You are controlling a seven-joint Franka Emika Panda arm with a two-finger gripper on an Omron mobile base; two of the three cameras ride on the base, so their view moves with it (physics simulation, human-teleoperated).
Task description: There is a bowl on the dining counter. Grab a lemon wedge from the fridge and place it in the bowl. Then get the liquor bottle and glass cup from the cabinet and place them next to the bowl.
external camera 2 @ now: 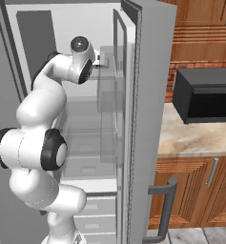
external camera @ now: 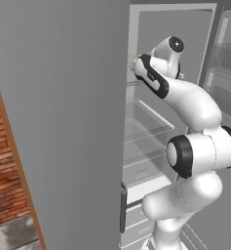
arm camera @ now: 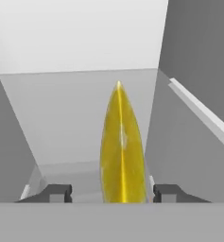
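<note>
left base: arm [external camera: 195, 146] reaching into open fridge [external camera: 151, 132], past door edge | right base: wrist beside door shelves [external camera 2: 112, 105] | hand: lemon wedge [arm camera: 123, 151] upright between spread fingers [arm camera: 56, 193], gaps either side, shelf wall close right

One yellow, pointed lemon wedge [arm camera: 122, 151] on the grey fridge shelf [arm camera: 75, 118]. One black boxy microwave [external camera 2: 205, 95] on the beige stone counter [external camera 2: 190, 138]. Two wooden cabinet doors [external camera 2: 190, 195] below the counter's front edge; one grey fridge door handle [external camera 2: 164, 205].
</note>
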